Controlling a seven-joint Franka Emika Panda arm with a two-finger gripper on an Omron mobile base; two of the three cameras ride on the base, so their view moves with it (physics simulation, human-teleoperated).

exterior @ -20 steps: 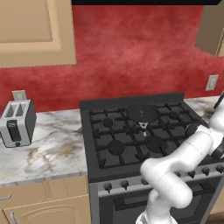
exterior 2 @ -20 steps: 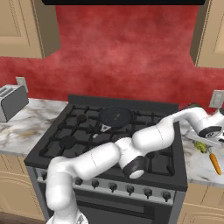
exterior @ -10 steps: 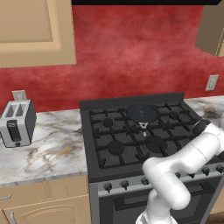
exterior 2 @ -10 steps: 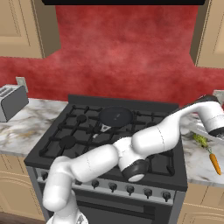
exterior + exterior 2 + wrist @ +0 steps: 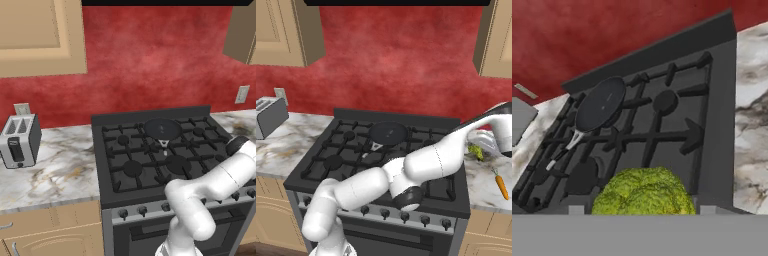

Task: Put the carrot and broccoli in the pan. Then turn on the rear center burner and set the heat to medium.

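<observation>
My gripper (image 5: 641, 209) is shut on the broccoli (image 5: 643, 192), a lumpy yellow-green floret held in the air beyond the stove's right edge. In the right base view the broccoli (image 5: 474, 150) shows just left of the white hand, above the marble counter. The carrot (image 5: 501, 185) lies on that counter to the right of the stove, in front of the hand. The dark pan (image 5: 601, 104) (image 5: 162, 128) (image 5: 388, 133) sits empty on the rear center burner and covers it, its pale-tipped handle pointing to the stove's front.
The black gas stove (image 5: 150, 165) has a row of knobs (image 5: 385, 214) along its front. A toaster (image 5: 19, 140) stands on the left counter. My white arm stretches low across the stove's front right.
The hand has risen from the right counter with the broccoli in it. The carrot and the pan have stayed put.
</observation>
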